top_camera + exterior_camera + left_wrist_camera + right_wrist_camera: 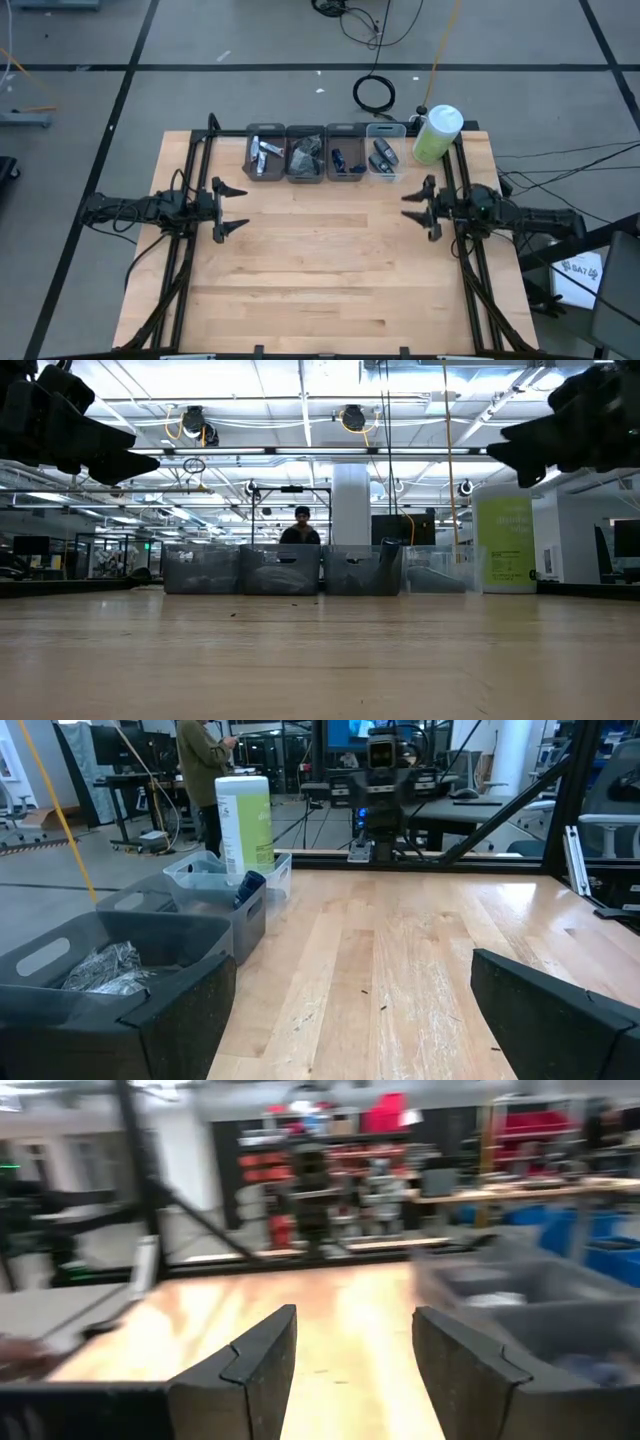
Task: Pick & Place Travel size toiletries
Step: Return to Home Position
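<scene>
Left gripper [238,208] hangs over the table's left side, fingers wide, holding nothing. Right gripper [407,206] faces it from the right side, fingers half open and empty. Green bottle [437,133] stands upright at the far right corner, just beside the clear bin [440,578]. Three dark bins [280,575] adjoin that bin in one row along the far edge. Travel size toiletries [262,154] lie inside the bins, well apart from both grippers. Wooden table [320,280]: pale planks. Beyond it are a grey floor, a cable coil [374,94] and a person [302,525] behind the bins.
</scene>
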